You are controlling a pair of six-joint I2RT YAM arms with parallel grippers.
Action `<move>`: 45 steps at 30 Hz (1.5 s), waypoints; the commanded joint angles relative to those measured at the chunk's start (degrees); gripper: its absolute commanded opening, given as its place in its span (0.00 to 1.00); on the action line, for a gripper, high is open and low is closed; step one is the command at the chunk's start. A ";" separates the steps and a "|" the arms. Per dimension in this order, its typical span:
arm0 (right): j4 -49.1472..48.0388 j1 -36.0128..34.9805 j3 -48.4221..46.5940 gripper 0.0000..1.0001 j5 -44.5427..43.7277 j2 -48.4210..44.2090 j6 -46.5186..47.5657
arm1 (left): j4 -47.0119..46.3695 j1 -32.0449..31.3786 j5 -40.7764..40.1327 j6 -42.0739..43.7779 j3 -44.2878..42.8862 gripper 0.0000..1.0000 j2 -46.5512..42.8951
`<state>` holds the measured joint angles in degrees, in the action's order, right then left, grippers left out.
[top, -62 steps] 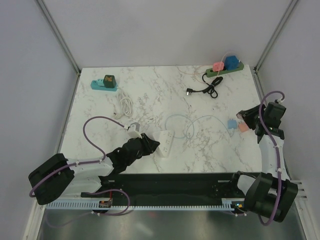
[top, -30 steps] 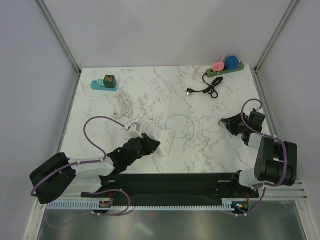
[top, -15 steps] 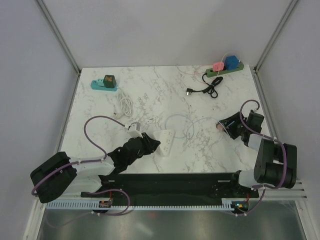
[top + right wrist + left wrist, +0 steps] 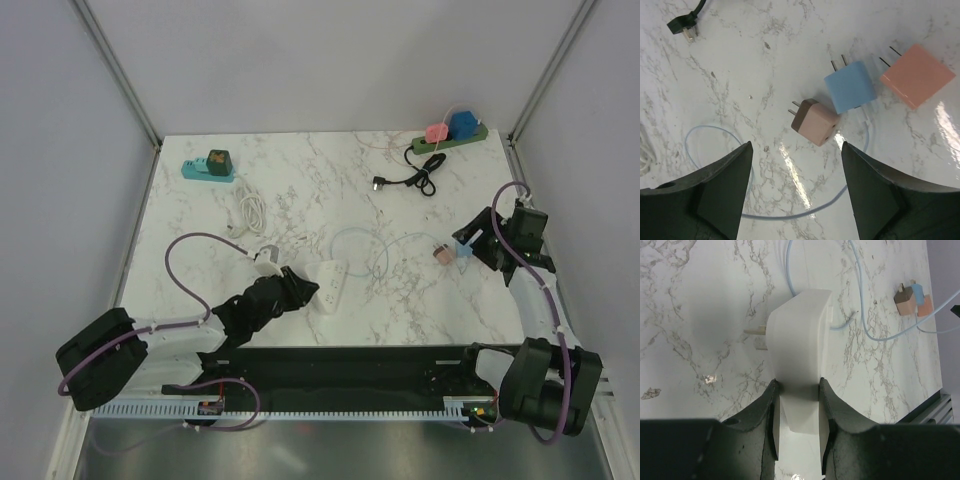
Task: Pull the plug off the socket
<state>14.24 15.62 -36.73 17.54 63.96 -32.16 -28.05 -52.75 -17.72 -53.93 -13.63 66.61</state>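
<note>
Logged table (image 4: 300, 180): marble pattern, white with grey veins, glossy under the right wrist camera. Found left gripper (image 4: 797, 390) closed partway and clamped on the socket (image 4: 799, 330), a smooth white plastic block with rounded corners. Saw its near end squeezed between the black fingers (image 4: 762, 410), its far end reaching well past the tips, and brass-coloured prongs at its left side. Traced a thin pale-blue cable (image 4: 875, 335) curling away beyond that far end. Found right gripper (image 4: 796, 147) spread wide with nothing held between the dark fingers (image 4: 725, 190). Located the plug (image 4: 815, 121) lying loose on the table just ahead of the fingertips, roughly in line with the gap. Recorded it as a small cube with a dusty pink body, a brown face and two flat metal pins pointing left. Noted a blue plug (image 4: 850, 87) just beside it, farther from the tips, and a salmon plug (image 4: 917, 75) farther right. Confirmed from overhead: plug well apart from socket. Compared with one second ago: right fingers then close together low over that spot, now parted and drawn back rightward. Left grip on socket unchanged.
</note>
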 commanded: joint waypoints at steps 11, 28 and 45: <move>18.80 -4.01 -7.83 0.80 -8.93 -15.27 8.17 | 17.92 2.39 -2.94 0.40 4.75 0.02 -20.86; 20.91 -9.82 -1.94 0.81 3.99 -29.94 4.39 | 10.93 23.92 23.32 7.96 -16.41 0.02 4.54; 22.59 -9.82 1.05 0.81 8.39 -33.64 4.83 | 7.73 22.61 36.71 6.29 -30.06 0.55 28.59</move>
<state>37.78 5.93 -36.03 24.62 30.13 -27.46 -21.26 -29.23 17.96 -48.88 -43.11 96.44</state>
